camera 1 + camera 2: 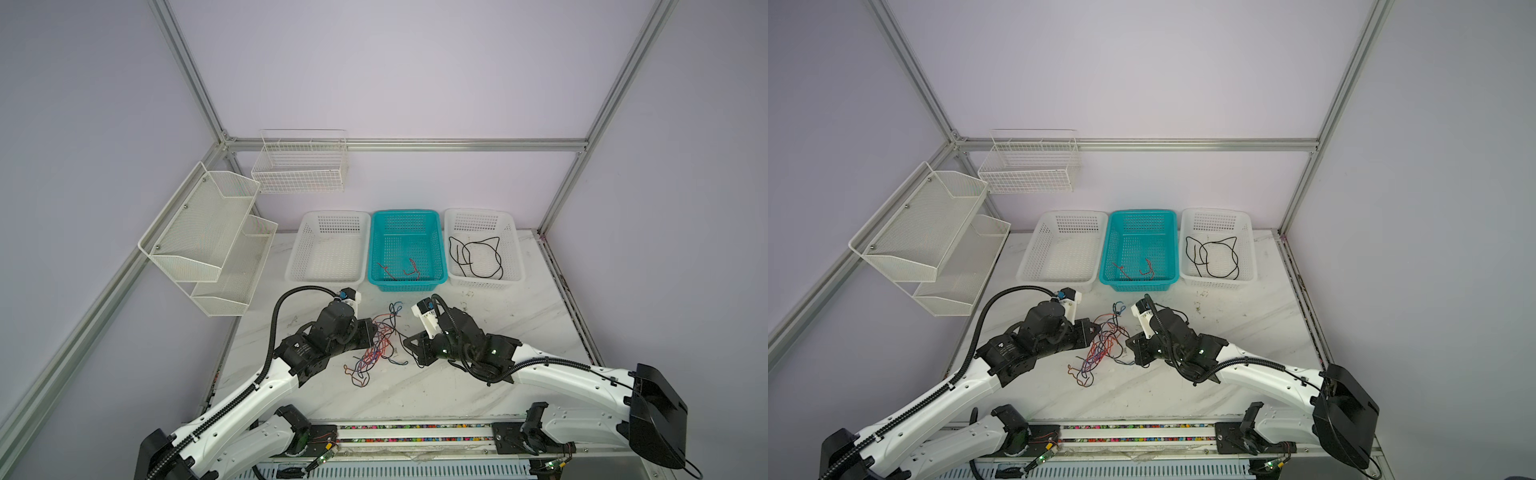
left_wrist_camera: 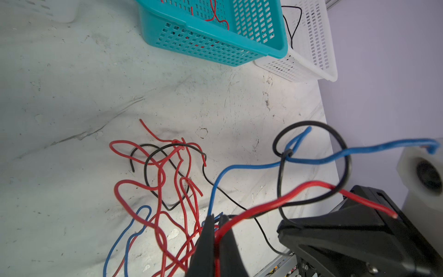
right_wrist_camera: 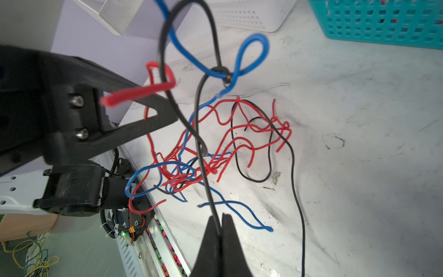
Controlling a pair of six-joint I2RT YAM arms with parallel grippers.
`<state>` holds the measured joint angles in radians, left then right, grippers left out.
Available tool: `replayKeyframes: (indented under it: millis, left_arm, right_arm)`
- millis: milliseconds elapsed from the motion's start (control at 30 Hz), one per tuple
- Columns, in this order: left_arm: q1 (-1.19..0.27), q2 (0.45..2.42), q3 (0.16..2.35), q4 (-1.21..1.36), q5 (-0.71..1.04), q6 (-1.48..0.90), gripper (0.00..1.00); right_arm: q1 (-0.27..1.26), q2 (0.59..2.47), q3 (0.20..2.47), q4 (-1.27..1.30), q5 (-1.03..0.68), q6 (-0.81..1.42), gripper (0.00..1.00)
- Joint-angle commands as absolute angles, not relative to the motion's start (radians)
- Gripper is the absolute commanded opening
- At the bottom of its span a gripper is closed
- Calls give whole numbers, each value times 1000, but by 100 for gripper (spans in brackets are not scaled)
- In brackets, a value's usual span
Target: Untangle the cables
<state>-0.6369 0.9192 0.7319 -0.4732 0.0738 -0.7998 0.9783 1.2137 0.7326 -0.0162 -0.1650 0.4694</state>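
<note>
A tangle of red, blue and black cables (image 1: 379, 347) (image 1: 1102, 347) lies on the marble table between my two grippers. My left gripper (image 2: 217, 221) (image 1: 375, 329) is shut on a red cable (image 2: 275, 202) that rises out of the pile. My right gripper (image 3: 220, 217) (image 1: 406, 343) is shut on a black cable (image 3: 203, 165). That black cable loops up and is knotted with a blue cable (image 3: 219, 70) (image 2: 286, 153), held above the table. A loose red cable (image 1: 411, 269) lies in the teal basket, and a black one (image 1: 478, 257) in the right white basket.
Three baskets stand in a row behind the tangle: a white basket (image 1: 330, 216), the teal basket (image 1: 407, 212) and another white basket (image 1: 482, 211). A wire rack hangs on the back wall and mesh racks (image 1: 208, 232) on the left wall. The table's front rail (image 1: 415, 432) runs below the arms.
</note>
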Motion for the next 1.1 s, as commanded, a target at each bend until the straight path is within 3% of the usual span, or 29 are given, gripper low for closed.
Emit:
replayKeyframes:
  millis: [0, 167, 433, 667, 800, 1067]
  left_arm:
    - [-610, 865, 755, -459, 58, -804, 0]
    - [-555, 817, 787, -562, 75, -742, 0]
    - [-502, 788, 851, -728, 63, -643, 0]
    - [-483, 786, 860, -739, 82, -637, 0]
    - [-481, 766, 850, -618, 140, -679, 0]
    - [-481, 926, 854, -603, 184, -620, 0]
  right_arm:
    - [978, 1164, 703, -84, -35, 506, 0]
    - [904, 1095, 680, -107, -24, 526, 0]
    - [647, 1022, 640, -141, -165, 518, 0]
    - [612, 976, 671, -137, -270, 443, 0]
    - [613, 973, 685, -139, -302, 443, 0]
    - [612, 847, 790, -128, -400, 452, 0]
